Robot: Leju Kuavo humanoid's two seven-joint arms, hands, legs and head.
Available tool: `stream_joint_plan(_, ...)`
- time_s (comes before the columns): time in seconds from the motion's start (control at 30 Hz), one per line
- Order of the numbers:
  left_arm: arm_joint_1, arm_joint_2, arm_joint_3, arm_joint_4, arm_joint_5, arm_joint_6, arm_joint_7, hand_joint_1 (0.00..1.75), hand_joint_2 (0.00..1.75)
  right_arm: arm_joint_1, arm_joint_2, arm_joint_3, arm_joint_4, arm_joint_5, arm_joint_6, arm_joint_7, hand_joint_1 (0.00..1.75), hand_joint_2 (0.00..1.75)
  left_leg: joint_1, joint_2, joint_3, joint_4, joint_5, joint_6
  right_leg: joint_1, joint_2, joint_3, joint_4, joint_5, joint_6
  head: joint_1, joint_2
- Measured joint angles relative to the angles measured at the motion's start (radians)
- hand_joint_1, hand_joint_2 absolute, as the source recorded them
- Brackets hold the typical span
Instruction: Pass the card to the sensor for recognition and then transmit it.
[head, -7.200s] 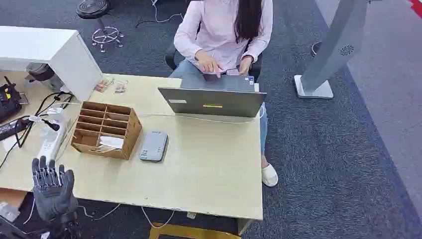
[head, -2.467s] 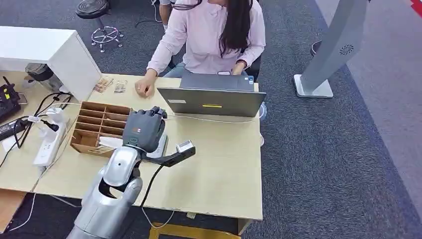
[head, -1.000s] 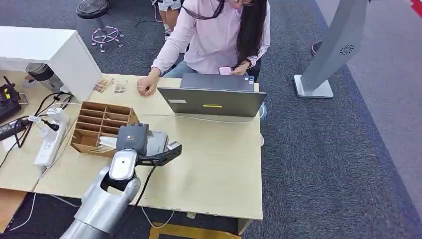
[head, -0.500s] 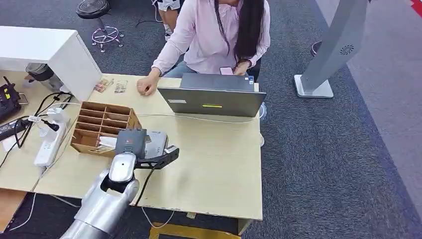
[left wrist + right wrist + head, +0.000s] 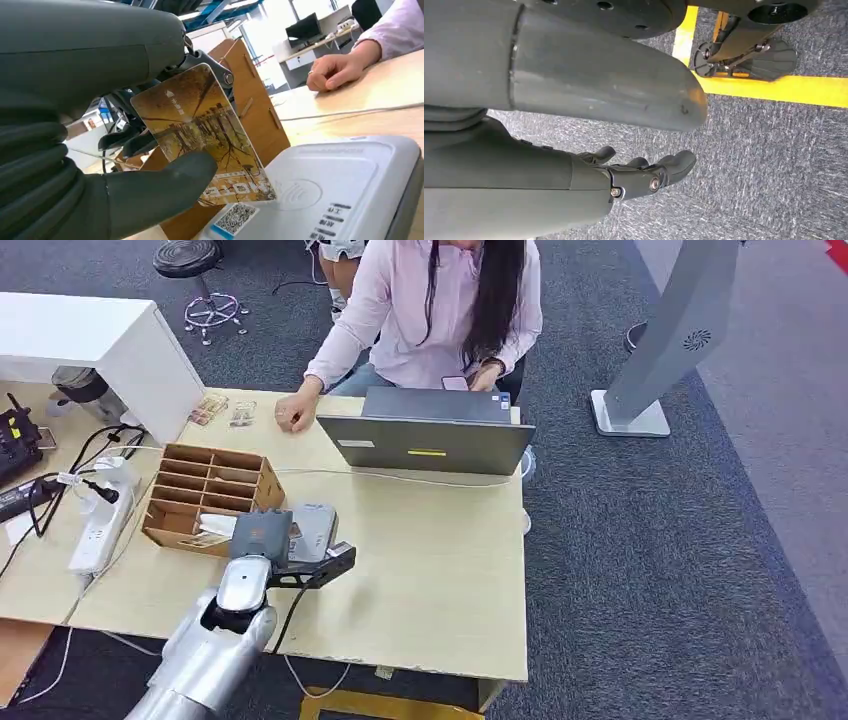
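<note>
the left hand (image 5: 262,533) sits over the near end of the grey sensor (image 5: 312,530), which lies flat on the tabletop (image 5: 430,570) just beside the wooden organizer (image 5: 208,495). in the left wrist view the card (image 5: 200,135) (a brown, tree-printed one with a white strip along one end) is pinched between the thick thumb and the darker fingers (image 5: 125,142), tilted, its printed end low over the sensor (image 5: 330,190) close to the sensor's contactless mark and qr sticker; whether it touches the sensor's top i cannot tell. the organizer (image 5: 250,105) rises right behind the card.

beyond the sensor stands a grey laptop (image 5: 428,435), and a person in a pink top (image 5: 430,310) sits behind it, one hand (image 5: 293,415) resting on the tabletop beyond the organizer. on the organizer's far side from the sensor lie a white power strip (image 5: 100,525) and dark cables (image 5: 60,480).

the right hand (image 5: 639,175) hangs above grey carpet, fingers (image 5: 674,165) loosely curved and a little apart, holding nothing.
</note>
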Motion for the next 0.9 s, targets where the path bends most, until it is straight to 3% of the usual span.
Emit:
stream_joint_plan(0.43,-0.02,0.007,0.003,0.002,0.0,0.075,-0.013,1.75,1.75,0.0,0.003,0.0,0.0,0.008,0.004,-0.011,0.0,0.0,0.0,0.0,0.0,0.0,0.0,0.0,0.0,0.0,0.0,0.0,0.0,0.0,0.0,0.0)
stream_joint_plan(0.73,-0.125,0.034,0.002,-0.077,0.0,0.098,-0.018,1.75,1.75,0.0,0.005,0.0,0.0,0.023,0.008,-0.015,0.0,0.0,0.0,0.0,0.0,0.0,0.001,0.0,0.0,0.0,0.0,0.0,0.0,0.0,0.0,0.0)
stream_joint_plan(0.77,-0.13,0.034,0.002,-0.081,0.0,0.098,-0.018,1.75,1.75,0.0,0.005,0.0,0.0,0.023,0.008,-0.015,0.0,1.75,0.0,0.0,0.0,0.0,0.001,0.0,0.0,0.0,0.0,0.0,0.0,0.0,0.0,0.0)
stream_joint_plan(0.9,-0.16,0.042,-0.005,-0.096,0.0,0.114,-0.014,1.75,1.75,0.0,0.005,0.0,0.0,0.029,0.01,-0.022,0.0,1.75,0.0,0.0,0.0,0.0,0.001,0.001,0.0,0.0,-0.001,0.0,0.0,0.0,0.0,0.0)
